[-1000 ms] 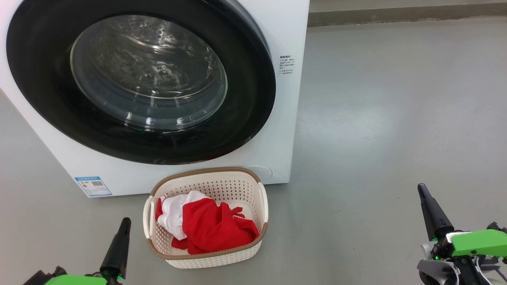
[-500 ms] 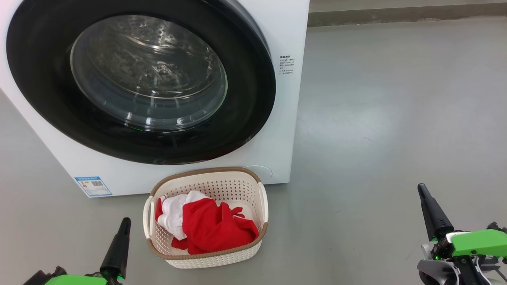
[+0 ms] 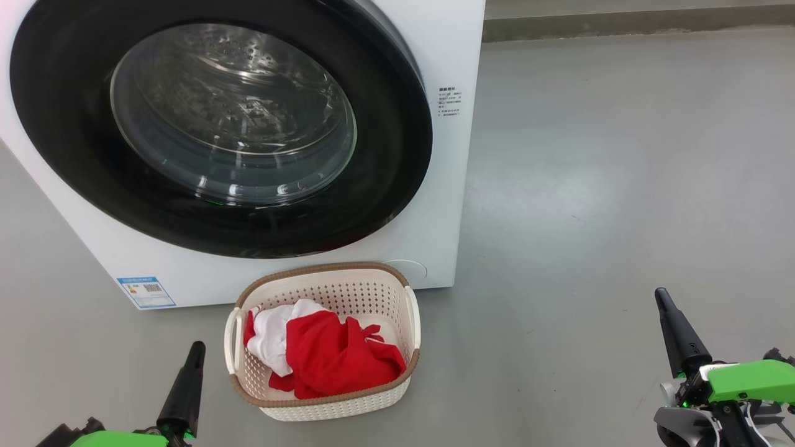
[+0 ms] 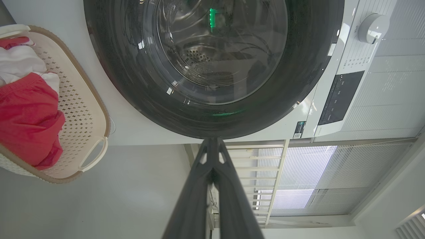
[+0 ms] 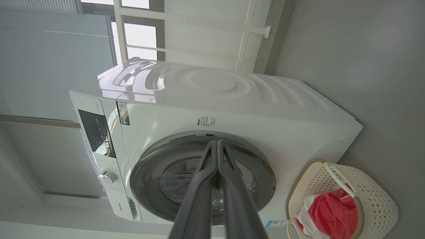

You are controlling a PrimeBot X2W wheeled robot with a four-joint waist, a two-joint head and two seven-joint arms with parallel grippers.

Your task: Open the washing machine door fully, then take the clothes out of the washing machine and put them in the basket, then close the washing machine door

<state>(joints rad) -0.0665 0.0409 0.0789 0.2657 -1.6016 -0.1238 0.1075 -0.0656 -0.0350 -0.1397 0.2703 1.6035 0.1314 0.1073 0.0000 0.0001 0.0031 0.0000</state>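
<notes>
while left hand points forward (pinched), right hand does likewise.

Bright, even daylight from the window behind the washer; soft sheen on the floor, reflections streak the door glass; wrist views bow straight lines at their edges; shadows faint

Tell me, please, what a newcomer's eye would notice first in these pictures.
First comes the big round washing machine door, black-rimmed and closed, filling the upper left of the head view. Next are the bright red clothes lying in the cream basket on the grey floor just in front of the washing machine. The left gripper and right gripper sit shut at the lower corners.
</notes>
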